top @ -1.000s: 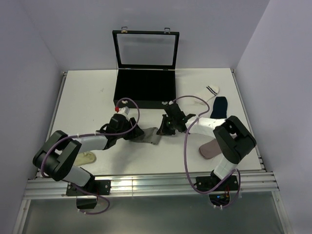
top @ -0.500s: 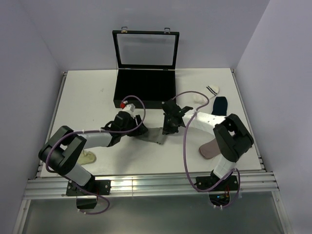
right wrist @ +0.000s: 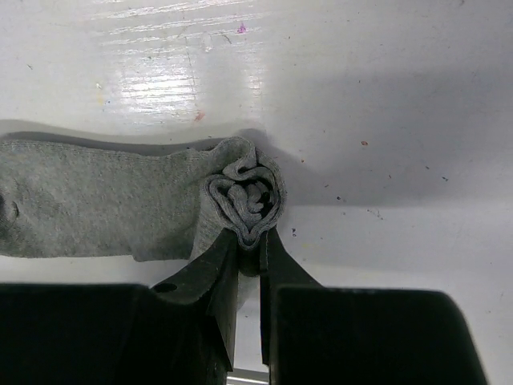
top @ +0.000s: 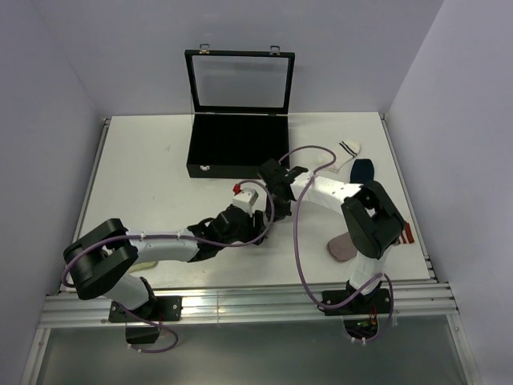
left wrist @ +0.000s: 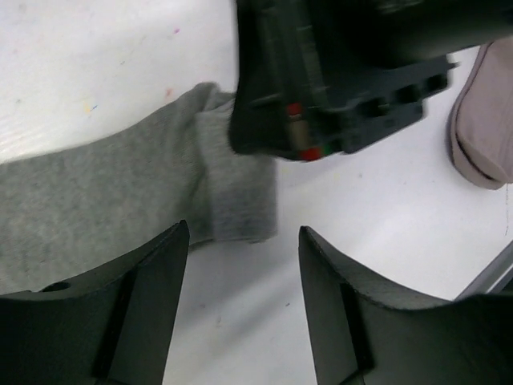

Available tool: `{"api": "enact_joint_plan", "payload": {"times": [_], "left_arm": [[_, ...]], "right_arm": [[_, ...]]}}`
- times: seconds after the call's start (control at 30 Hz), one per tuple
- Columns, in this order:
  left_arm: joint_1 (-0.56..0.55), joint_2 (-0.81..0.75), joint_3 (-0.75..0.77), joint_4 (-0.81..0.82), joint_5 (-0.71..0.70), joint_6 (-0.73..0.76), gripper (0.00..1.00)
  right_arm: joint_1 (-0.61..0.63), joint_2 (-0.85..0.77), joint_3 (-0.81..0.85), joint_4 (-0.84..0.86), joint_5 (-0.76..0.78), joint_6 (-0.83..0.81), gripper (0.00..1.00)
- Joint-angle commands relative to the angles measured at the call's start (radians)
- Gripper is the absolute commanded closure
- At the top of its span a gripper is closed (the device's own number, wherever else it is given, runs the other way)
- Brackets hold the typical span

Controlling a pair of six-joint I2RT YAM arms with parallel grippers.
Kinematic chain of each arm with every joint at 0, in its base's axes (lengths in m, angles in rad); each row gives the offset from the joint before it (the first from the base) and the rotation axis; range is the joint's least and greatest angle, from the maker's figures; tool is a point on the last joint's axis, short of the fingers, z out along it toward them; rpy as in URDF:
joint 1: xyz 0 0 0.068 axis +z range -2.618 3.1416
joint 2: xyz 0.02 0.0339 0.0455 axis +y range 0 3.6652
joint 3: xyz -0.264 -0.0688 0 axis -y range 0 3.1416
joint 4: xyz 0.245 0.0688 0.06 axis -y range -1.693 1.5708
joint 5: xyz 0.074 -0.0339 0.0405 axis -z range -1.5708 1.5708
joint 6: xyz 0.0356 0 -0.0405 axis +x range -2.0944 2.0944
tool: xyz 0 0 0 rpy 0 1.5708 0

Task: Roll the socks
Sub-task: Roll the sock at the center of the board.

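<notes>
right now the right hand [right wrist: 250, 243] has its fingers nearly pressed together, pinching the wound end of the grey sock [right wrist: 104, 204]. the coil [right wrist: 247, 196] sits right at its fingertips, a tight spiral of a few turns. the rest of the sock lies flat on the desk [right wrist: 385, 96], stretching away to that hand's left in its own view.

the left hand [left wrist: 240, 234] is spread and holds nothing. it hangs low over the desk with the flat part of the sock just ahead of its left finger and the right hand's dark body close in front.

the step in hand looks like the rolling itself, begun but far from done, since most of the sock's length is unrolled. the next move likely calls for the left hand to close on the coil by the right hand's fingertips, and for the right hand then to let go. the coil is soft and may spring open if the pinch slackens.

a white sock [top: 346, 150] and a navy sock [top: 362, 172] lie well apart from both hands, off on the right hand's outer side — so the task overall seems early.
</notes>
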Motion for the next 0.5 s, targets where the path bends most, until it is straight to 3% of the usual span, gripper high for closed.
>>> {"api": "enact_joint_plan", "payload": {"times": [0.0,0.47], "left_arm": [[-0.057,0.023,0.063,0.022,-0.135,0.041,0.38],[-0.146,0.207,0.169,-0.019,-0.246,-0.004,0.49]], "right_arm": [[0.010,0.036,0.028,-0.077,0.028,-0.009,1.00],[0.010,0.056,0.025,-0.065,-0.004,-0.012,1.00]]}}
